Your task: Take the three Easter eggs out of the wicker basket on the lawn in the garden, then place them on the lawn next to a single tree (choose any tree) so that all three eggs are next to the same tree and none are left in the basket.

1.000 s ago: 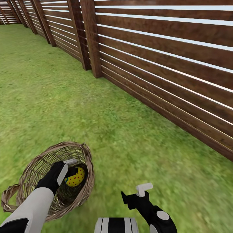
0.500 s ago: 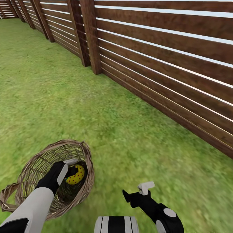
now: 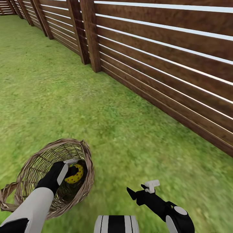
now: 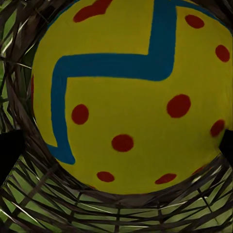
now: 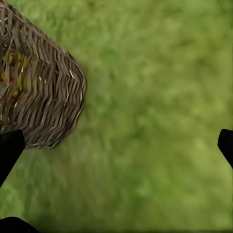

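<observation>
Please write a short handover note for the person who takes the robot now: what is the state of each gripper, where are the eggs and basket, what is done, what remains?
Left gripper: inside the wicker basket, at an Easter egg; whether it grips the egg cannot be told.
Right gripper: open, empty, above the lawn beside the basket.
Basket: on the grass near the fence. One egg is plainly visible inside.
Done: no egg is seen out on the lawn.
Left: lift the eggs out and place all three by one tree.
</observation>
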